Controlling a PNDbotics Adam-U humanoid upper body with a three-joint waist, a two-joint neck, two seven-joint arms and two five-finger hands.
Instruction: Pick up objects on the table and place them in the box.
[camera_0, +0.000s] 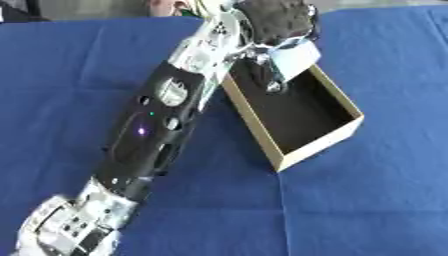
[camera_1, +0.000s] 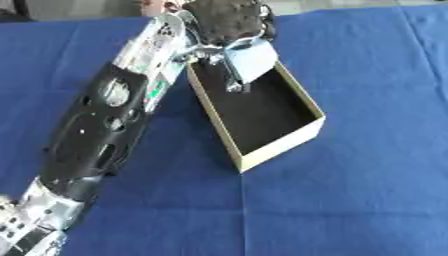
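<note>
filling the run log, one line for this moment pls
left robot hand: holding pale blue object | over open tan cardboard box | not released | right: unseen

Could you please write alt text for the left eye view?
The robot's left hand holds a pale object over the far end of an open cardboard box on a blue tablecloth.

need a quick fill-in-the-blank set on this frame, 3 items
1. The robot's left hand holds a pale object above the far end of the open ____ box.
2. The box's inside is ____ in colour.
3. The box rests on a ____ cloth-covered table.

Missing words: cardboard; black; blue
</note>
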